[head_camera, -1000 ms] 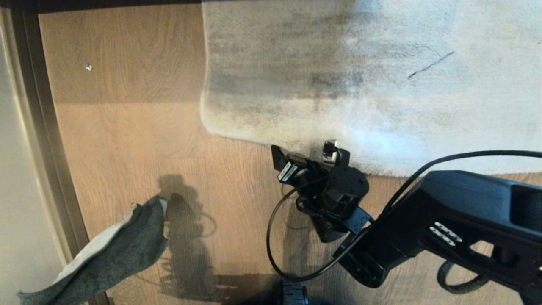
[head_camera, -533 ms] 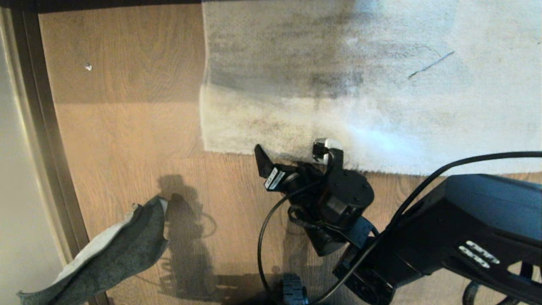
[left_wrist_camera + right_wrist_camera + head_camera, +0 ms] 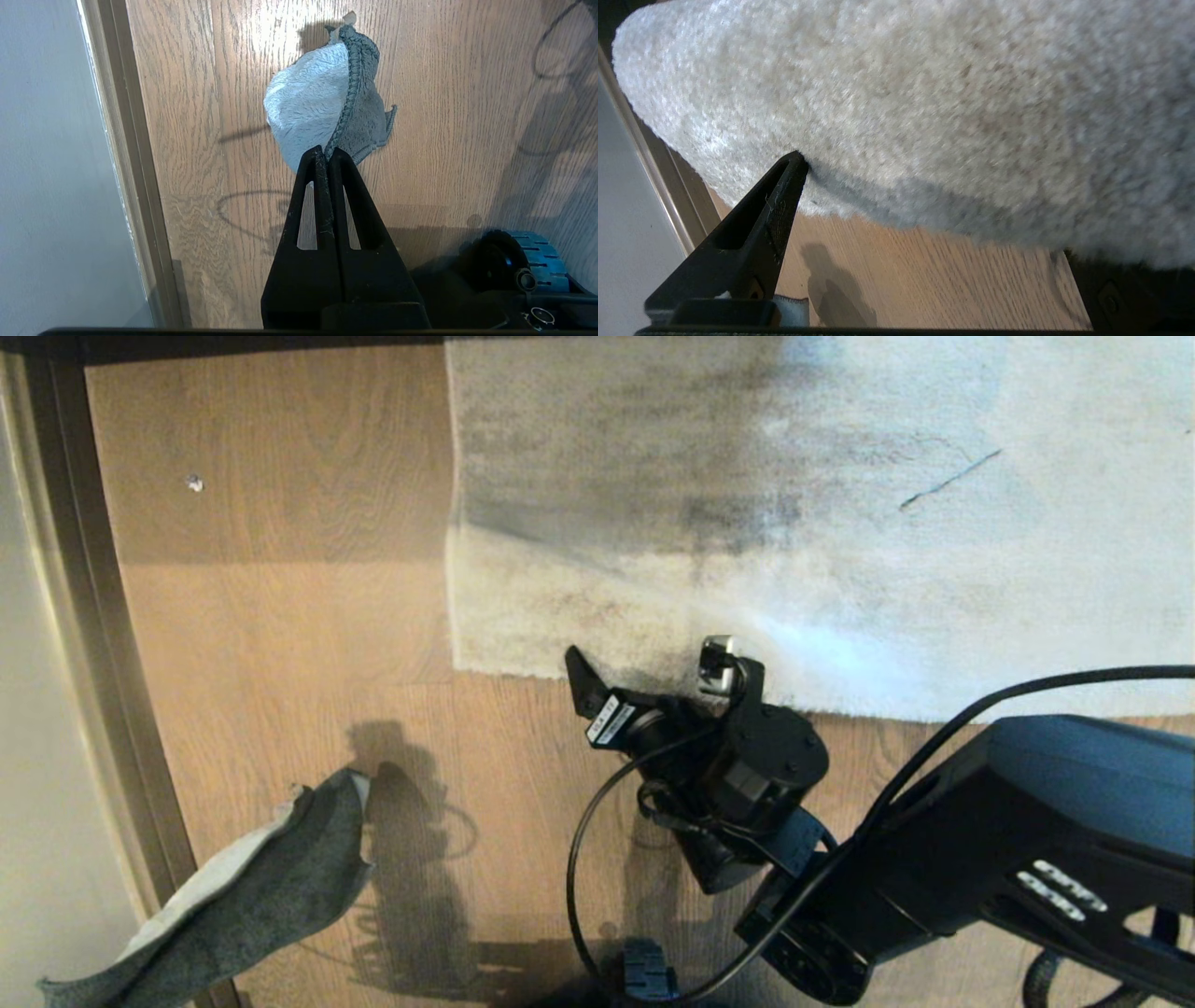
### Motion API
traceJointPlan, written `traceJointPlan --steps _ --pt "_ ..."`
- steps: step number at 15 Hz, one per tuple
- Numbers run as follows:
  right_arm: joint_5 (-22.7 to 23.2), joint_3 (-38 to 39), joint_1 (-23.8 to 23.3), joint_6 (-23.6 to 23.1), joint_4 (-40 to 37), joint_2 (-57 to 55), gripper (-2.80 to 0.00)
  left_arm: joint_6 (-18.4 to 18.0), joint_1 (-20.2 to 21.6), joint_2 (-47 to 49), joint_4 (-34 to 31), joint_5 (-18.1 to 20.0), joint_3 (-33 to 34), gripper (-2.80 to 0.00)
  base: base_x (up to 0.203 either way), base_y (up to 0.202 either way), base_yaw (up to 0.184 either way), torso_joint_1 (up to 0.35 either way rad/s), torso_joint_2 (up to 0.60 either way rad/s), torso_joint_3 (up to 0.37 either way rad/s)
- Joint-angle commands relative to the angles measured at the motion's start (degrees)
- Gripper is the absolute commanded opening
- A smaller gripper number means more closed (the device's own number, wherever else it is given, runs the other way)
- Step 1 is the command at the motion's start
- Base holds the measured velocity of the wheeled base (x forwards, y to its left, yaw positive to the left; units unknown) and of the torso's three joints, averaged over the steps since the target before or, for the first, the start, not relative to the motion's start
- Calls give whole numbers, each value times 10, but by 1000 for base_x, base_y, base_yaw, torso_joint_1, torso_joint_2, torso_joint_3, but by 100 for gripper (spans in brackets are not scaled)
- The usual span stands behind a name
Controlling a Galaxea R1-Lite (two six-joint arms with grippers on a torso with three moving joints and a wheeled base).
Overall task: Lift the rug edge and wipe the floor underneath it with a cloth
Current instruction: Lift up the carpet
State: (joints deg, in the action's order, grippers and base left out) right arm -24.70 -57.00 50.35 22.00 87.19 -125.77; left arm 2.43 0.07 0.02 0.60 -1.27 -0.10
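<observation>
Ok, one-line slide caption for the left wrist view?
Left gripper shut on the cloth, held above the floor.

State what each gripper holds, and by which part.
Left gripper: jaws shut on the cloth, pinching its edge. Right gripper: open, holding up the rug edge on one finger.

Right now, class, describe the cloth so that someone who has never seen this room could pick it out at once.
Start from the brown wood floor beside the baseboard on the robot's left. There, well apart from the big pale rug, a small rag hangs pinched in the left gripper. That is the cloth: dark grey on one face, off-white on the other, unlike the rug's mottled pile.
</observation>
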Motion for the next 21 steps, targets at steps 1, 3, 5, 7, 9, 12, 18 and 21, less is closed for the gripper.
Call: traceJointPlan --steps 1,3,5,7,9,12,18,21 --pt "-2 -3 -4 8 28 3 0 0 0 0 0 0 0 -280 0 0 0 0 0 0" --pt "-2 -4 -8 23 28 11 0 0 0 0 0 0 0 -280 0 0 0 0 0 0" --pt "-1 -5 -8 23 28 15 0 0 0 0 0 0 0 -280 0 0 0 0 0 0" --pt "-1 -6 -9 17 28 15 0 0 0 0 0 0 0 -280 0 0 0 0 0 0" --pt "-1 -6 -12 15 28 18 0 0 0 0 0 0 0 -280 0 0 0 0 0 0" --pt "-1 -9 -19 5 28 28 0 0 0 0 0 0 0 -280 0 0 0 0 0 0" --pt "16 -46 7 1 28 27 0 0 0 0 0 0 0 -280 0 0 0 0 0 0" --pt "17 -47 9 1 28 27 0 0 0 0 0 0 0 -280 0 0 0 0 0 0"
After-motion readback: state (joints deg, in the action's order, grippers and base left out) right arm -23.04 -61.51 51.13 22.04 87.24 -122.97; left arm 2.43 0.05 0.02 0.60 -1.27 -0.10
